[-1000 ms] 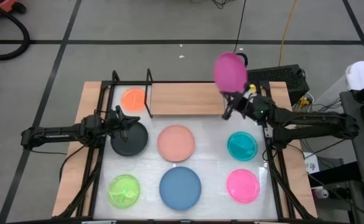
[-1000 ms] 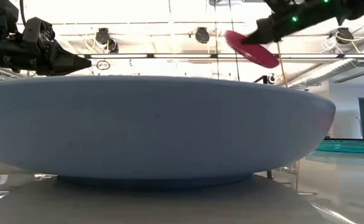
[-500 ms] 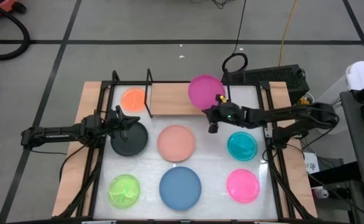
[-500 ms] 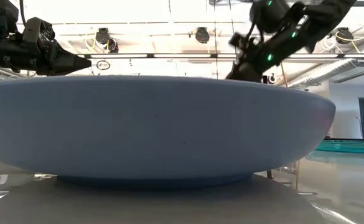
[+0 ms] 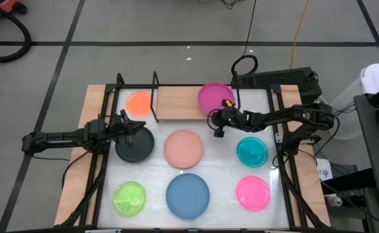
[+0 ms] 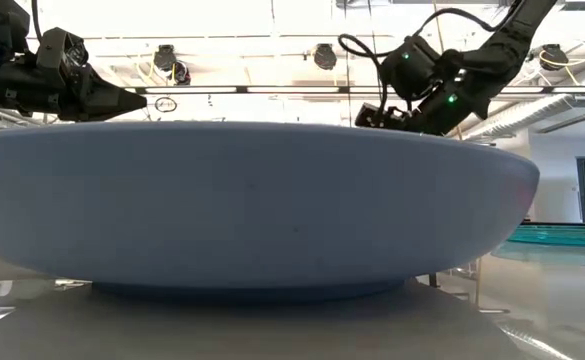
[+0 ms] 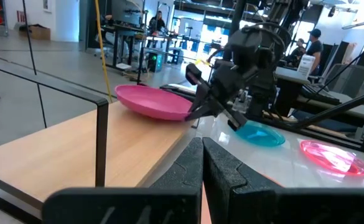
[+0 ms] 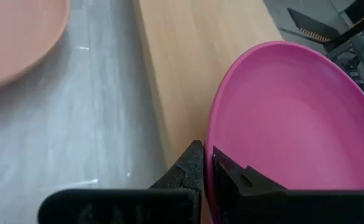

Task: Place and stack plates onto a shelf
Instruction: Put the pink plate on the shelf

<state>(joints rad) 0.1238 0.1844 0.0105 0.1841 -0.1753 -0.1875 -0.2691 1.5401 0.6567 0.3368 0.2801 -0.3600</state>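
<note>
A: High view: right gripper (image 5: 219, 119) w/ fingers pinched on magenta plate (image 5: 214, 97), over shelf (image 5: 183, 103) right end.
B: Right wrist view: rim clamped. Lower flat, then release. Left gripper (image 5: 132, 129) shut, empty, near black plate (image 5: 135, 145).

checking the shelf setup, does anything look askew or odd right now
Only the magenta plate: it sits at the right end of the shelf, tilted, its rim pinched in the right gripper. The other plates lie flat.
</note>
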